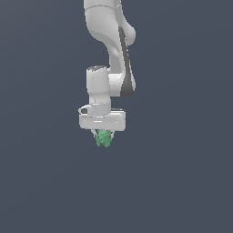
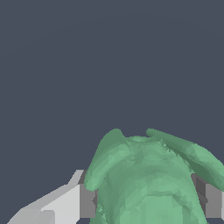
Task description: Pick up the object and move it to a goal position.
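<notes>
The object [image 1: 103,138] is a small matte green lumpy thing, sitting between the fingers of my white gripper [image 1: 103,135] just below the hand. In the wrist view the object [image 2: 151,179] fills the space between the two grey pads [image 2: 87,202], which press on both of its sides. The gripper is shut on it. The arm reaches down from above in the exterior view. The object's upper part is hidden by the hand in the exterior view.
A plain dark grey-blue surface [image 1: 182,182] surrounds the arm on all sides. No other objects or goal marker show in either view.
</notes>
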### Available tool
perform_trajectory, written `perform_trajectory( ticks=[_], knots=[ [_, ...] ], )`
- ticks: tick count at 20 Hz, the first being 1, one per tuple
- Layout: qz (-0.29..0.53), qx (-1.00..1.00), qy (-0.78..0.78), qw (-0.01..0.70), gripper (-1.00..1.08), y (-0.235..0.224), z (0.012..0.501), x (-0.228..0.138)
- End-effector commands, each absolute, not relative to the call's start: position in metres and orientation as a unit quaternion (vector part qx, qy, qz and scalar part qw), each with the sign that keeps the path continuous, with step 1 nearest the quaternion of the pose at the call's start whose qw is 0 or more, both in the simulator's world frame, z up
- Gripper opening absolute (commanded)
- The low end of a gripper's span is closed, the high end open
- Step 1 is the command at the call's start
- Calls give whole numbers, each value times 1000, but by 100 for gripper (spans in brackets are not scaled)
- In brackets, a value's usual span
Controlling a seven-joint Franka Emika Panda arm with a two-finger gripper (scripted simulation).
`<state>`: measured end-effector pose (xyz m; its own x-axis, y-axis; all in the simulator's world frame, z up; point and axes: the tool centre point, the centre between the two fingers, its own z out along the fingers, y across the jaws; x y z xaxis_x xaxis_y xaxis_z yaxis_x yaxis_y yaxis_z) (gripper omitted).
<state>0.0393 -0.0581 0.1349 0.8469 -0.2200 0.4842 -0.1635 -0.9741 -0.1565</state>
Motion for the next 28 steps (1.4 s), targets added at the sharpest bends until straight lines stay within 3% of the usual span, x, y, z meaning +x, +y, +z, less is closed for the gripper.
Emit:
perform_trajectory(
  ticks=[1, 28],
  knots=[
    [-284, -952, 96, 60, -100, -64, 149, 52],
    [-541, -831, 54, 122, -100, -133, 329, 131]
  ],
)
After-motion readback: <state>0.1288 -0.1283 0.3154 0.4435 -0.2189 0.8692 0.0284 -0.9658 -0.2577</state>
